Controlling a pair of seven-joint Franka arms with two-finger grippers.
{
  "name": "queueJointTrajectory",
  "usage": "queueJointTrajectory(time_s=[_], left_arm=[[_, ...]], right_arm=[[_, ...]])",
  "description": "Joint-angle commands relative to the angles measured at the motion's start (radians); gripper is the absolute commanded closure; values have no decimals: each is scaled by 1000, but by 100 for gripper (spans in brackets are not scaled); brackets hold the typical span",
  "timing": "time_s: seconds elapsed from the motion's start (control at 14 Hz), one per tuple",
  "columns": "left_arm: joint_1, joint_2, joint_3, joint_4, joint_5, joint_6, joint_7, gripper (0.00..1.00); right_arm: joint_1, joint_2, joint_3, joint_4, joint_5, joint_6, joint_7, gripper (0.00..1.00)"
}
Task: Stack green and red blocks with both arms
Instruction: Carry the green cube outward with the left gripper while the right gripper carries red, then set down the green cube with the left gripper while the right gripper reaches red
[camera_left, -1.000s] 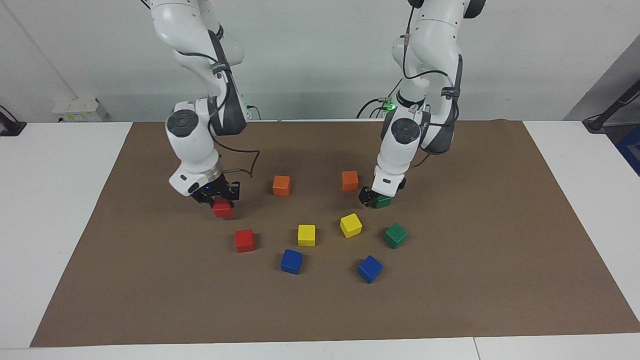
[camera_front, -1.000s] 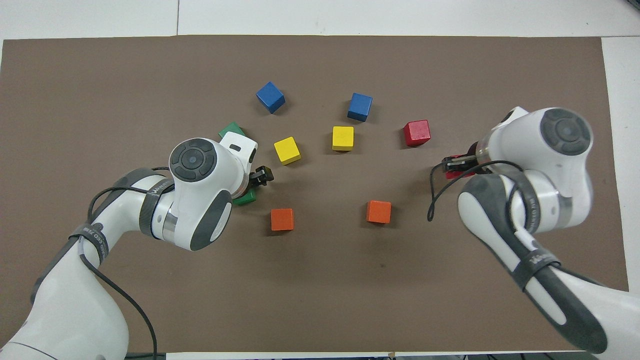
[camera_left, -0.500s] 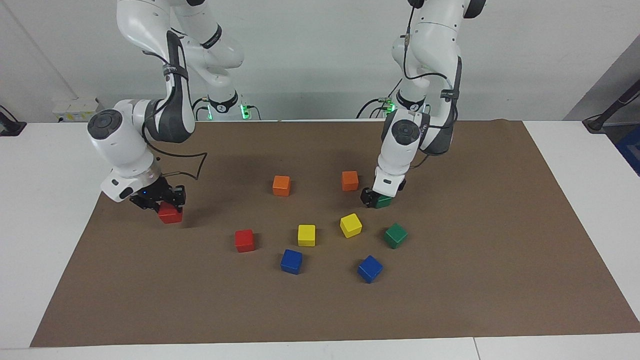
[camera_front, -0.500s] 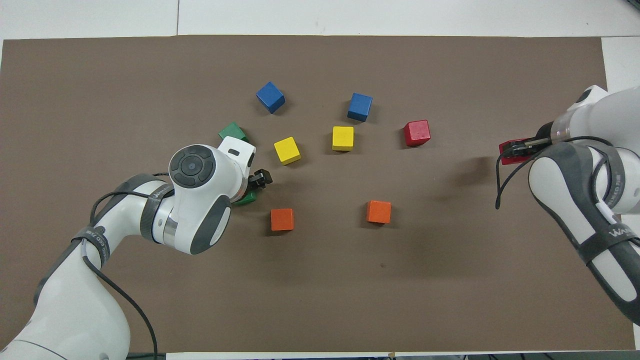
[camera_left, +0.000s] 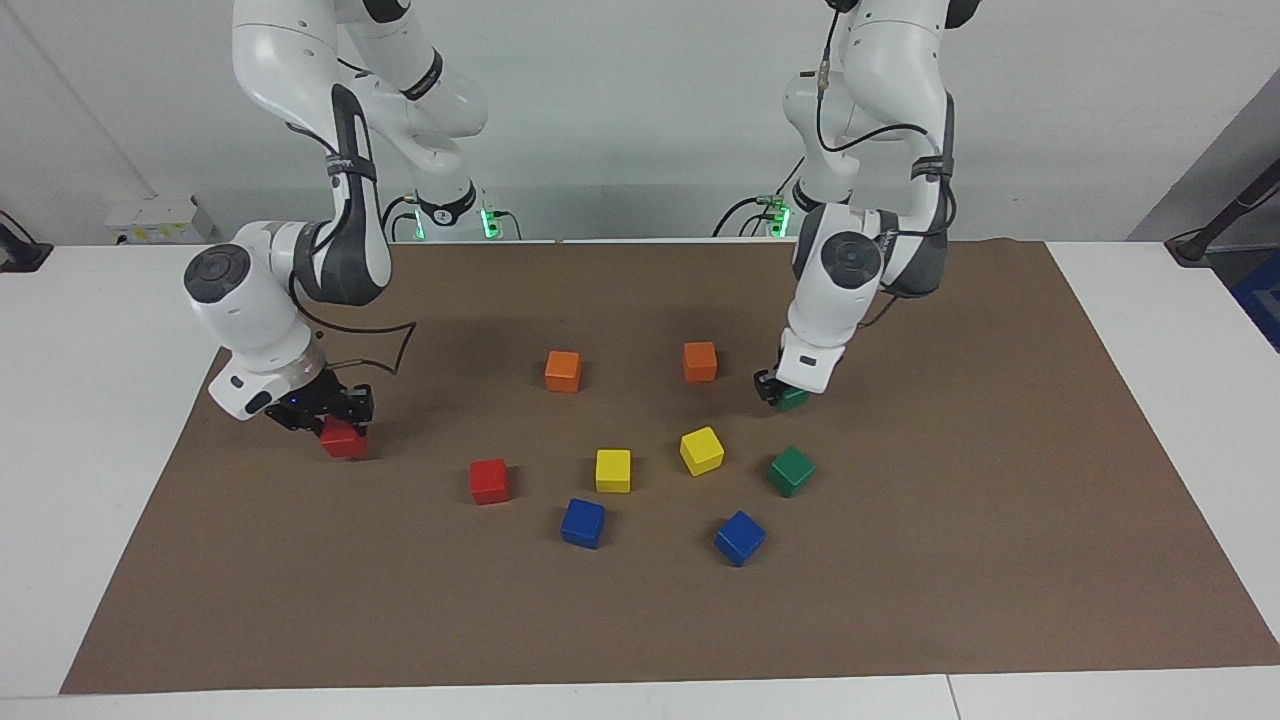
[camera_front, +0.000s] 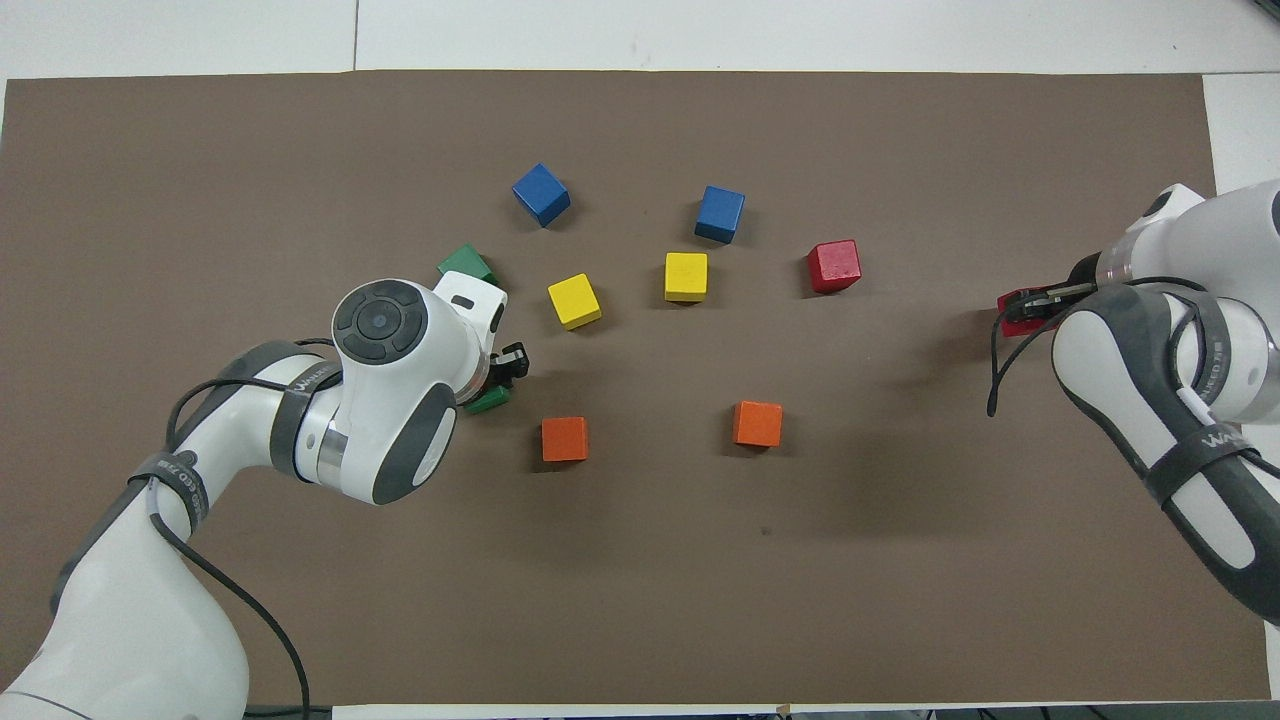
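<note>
from across the table, the right gripper (camera_left: 333, 412) is low over the brown mat (camera_left: 1000, 560) at the right arm's end, closed around a red block (camera_left: 344, 440) that sits at or just above the mat; i cannot tell whether it touches. the second red block (camera_left: 489, 481) lies loose toward the middle of the table from it, a little farther from the robots, so any stacking move has to travel that way. the left gripper (camera_left: 779, 391) is clamped on a green block (camera_left: 793, 399), and the free green block (camera_left: 791, 471) lies just farther from the robots, near at hand. all four are plain, same-sized cubes with no long axis.

from above, the left gripper (camera_front: 503, 372) shows past its wrist, with the held green block (camera_front: 488, 400) peeking out beneath and the free green block (camera_front: 466, 264) half covered by the arm. the right gripper (camera_front: 1035, 304) pinches its red block (camera_front: 1017, 308) near the mat's edge; the loose red block (camera_front: 834, 265) sits well apart from it. each arm is plainly nearer its own colour.
</note>
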Motion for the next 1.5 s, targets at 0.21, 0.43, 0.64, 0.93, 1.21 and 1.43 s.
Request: queueJointTrajectory(time_s=[0.21,0.43,0.64,0.93,1.21,1.43], left_arm=[[298,-3,-4,22,15,-5,536,100],[332,3,-2,22,15,40,649,100],[360,68,-4,66,17,55,746,100],[349,95,-4,63,15,89,738,100],[349,92,-4,33,15,107,740,100],[340,92,-5,19,14,110,740,100]], right_arm=[[-11,7,13,-25,18,54,-20,100],[-11,33,13,-25,18,85,-20,100],[-11,36,13,-25,18,86,-20,100],[-8,36,13,-23,18,83,-6,29],[4,33,15,23,19,28,15,0],[48,33,15,122,18,-87,35,0]])
